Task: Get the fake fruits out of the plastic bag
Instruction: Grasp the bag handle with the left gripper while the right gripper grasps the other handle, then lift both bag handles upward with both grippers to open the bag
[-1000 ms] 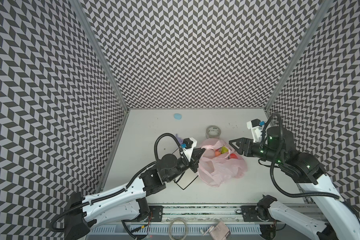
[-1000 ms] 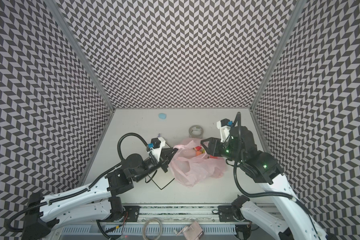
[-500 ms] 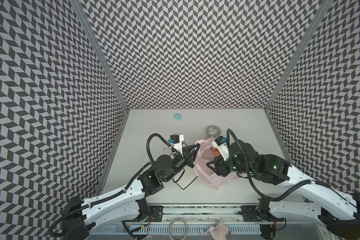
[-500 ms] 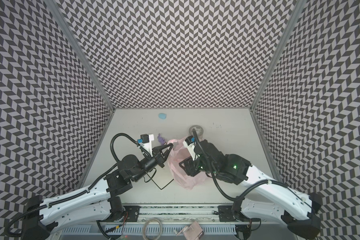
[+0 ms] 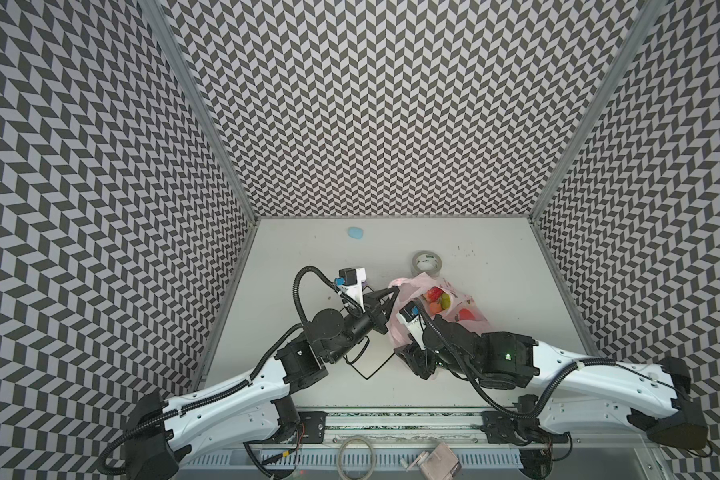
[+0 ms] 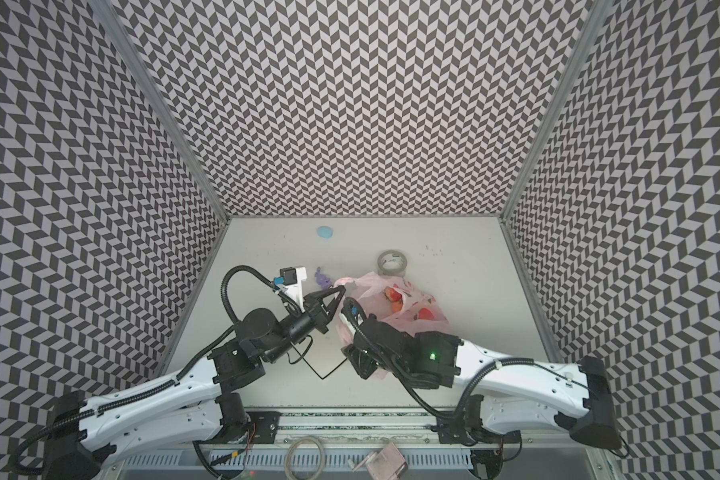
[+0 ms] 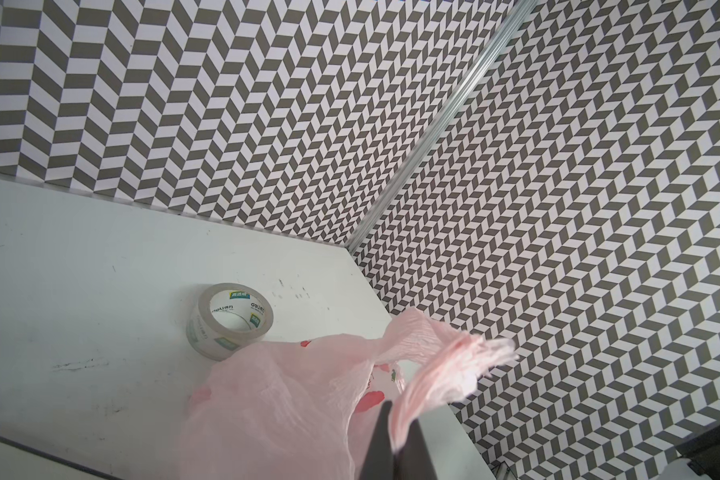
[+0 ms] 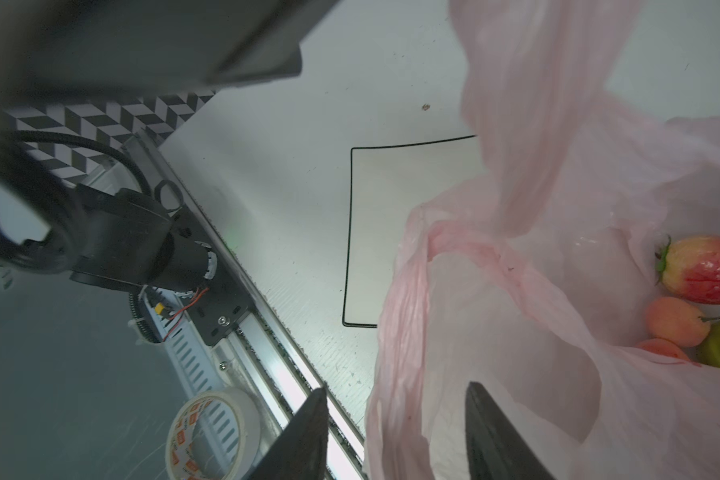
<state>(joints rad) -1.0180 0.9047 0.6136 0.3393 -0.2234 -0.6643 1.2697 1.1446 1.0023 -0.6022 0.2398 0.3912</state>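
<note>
Left gripper (image 7: 395, 415) clamped shut on a handle loop of the thin pink crinkly plastic bag (image 5: 406, 297). Glossy red, orange and yellow-green fake fruits (image 5: 436, 300) are inside it. Right gripper (image 8: 396, 388) has jaws apart, astride the film, gripping nothing. Risk: film slips out and the fruits stay bagged.

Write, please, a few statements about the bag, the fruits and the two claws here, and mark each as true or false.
The left claw is shut on a handle of the thin translucent pink plastic bag. True.
The small glossy fake fruits have all been taken out of the bag. False: they sit inside it.
The right claw has its jaws apart. True.
The grey tape roll is inside the bag. False: it lies on the white table, outside it.
</note>
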